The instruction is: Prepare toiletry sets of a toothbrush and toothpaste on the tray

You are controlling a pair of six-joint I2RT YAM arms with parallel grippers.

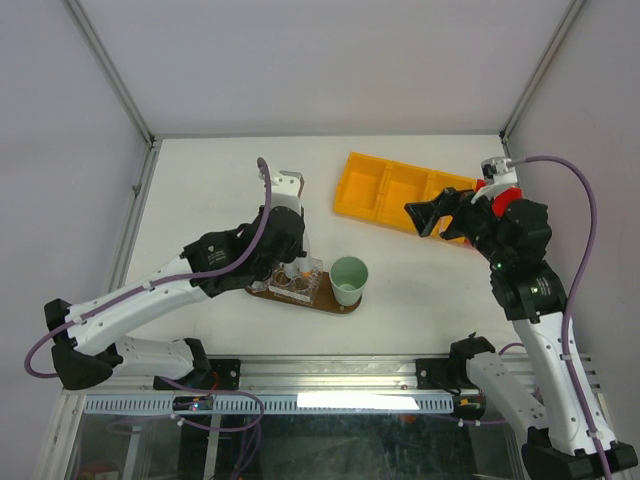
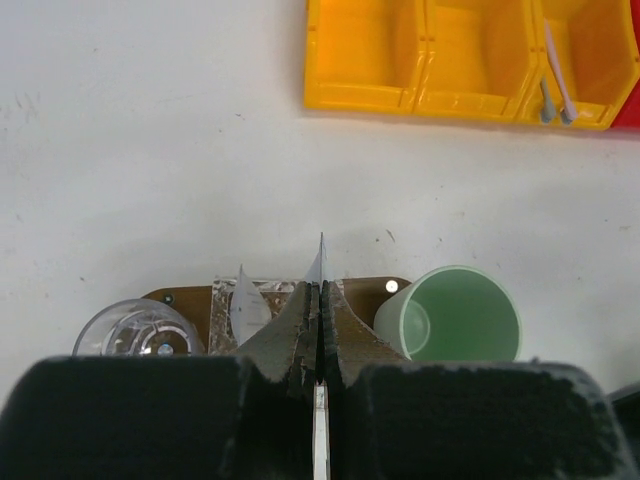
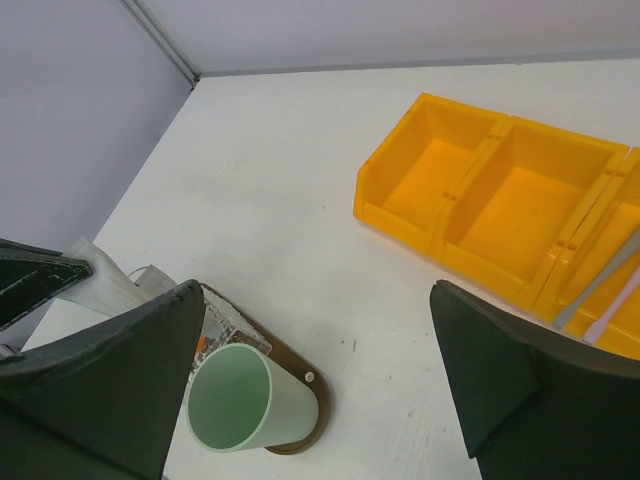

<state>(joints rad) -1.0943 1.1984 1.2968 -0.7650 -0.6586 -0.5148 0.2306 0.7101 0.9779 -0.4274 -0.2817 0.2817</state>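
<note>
The dark brown tray (image 2: 372, 294) lies near the table's front; it shows in the top view as a brown oval (image 1: 334, 305). My left gripper (image 2: 321, 288) hovers over it, shut on a thin white toothpaste tube (image 2: 320, 262) seen edge-on between its pads. In the top view the left gripper (image 1: 292, 258) is mostly hidden under its wrist. A second white tube (image 2: 245, 300) stands in a clear square holder on the tray. Two toothbrushes (image 2: 556, 72) lie in the yellow bin's end compartment, also in the right wrist view as pale sticks (image 3: 606, 292). My right gripper (image 1: 418, 220) hangs open and empty beside the bin; its jaws (image 3: 316, 290) frame bare table.
A mint-green cup (image 1: 349, 278) stands on the tray's right end and a clear glass (image 2: 138, 330) on its left end. The yellow compartmented bin (image 1: 390, 190) sits at the back right. Metal frame posts and walls border the table.
</note>
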